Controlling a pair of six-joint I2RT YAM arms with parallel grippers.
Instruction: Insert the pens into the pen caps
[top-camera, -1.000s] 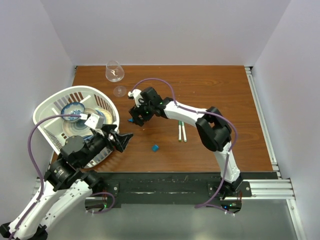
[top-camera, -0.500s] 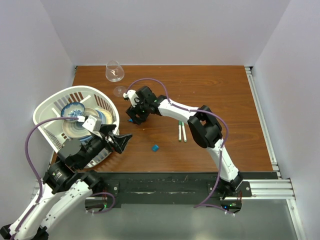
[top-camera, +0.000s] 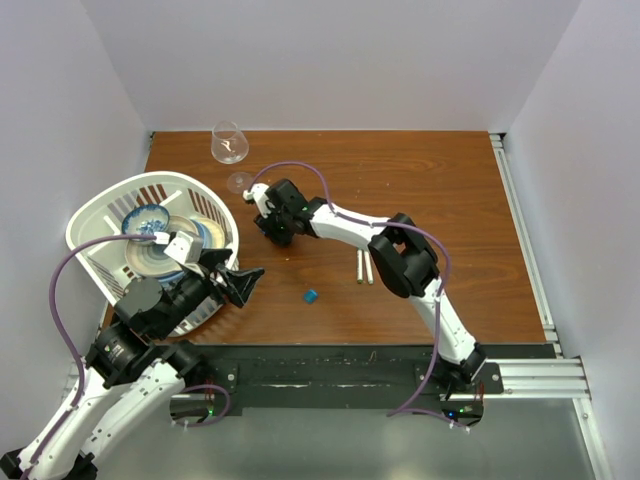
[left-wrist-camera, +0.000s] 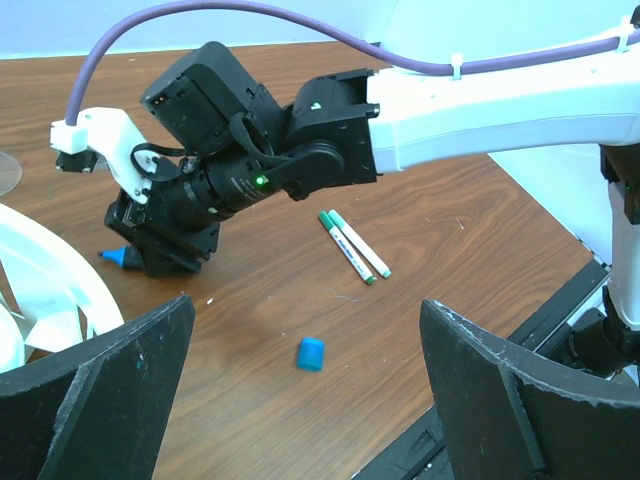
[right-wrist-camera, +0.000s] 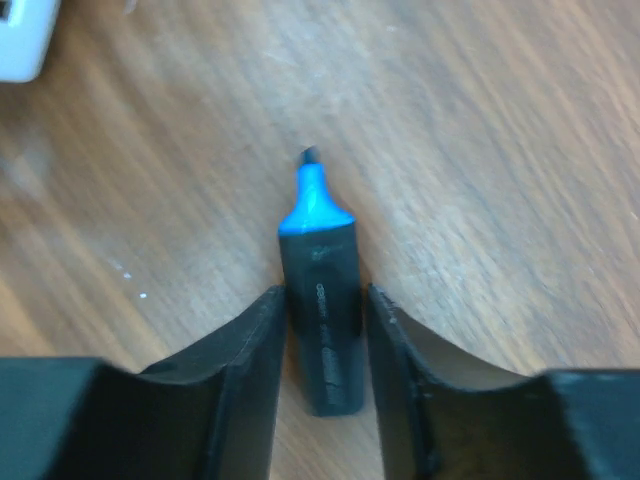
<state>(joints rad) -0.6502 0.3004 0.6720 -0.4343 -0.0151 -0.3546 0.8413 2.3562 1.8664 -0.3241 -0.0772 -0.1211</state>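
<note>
Between closing matte fingers (right-wrist-camera: 240, 370), blue-tipped pen (right-wrist-camera: 320, 330)

Your kit, 2 arms: left arm (top-camera: 112, 392), right arm (top-camera: 347, 223), white shells w/ black joints, black jaws. Purple cable (top-camera: 290, 164) per arm. Green LED (left-wrist-camera: 262, 181) at right wrist.

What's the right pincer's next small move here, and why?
Probably finishing its grip, then a short, straight lift. The right pincer appears to be closing on both sides of the blue-tipped marker, which lies flat on the table. The loose blue cap sits apart, nearer the arm bases, so the marker likely has to clear the wood before heading there.
</note>
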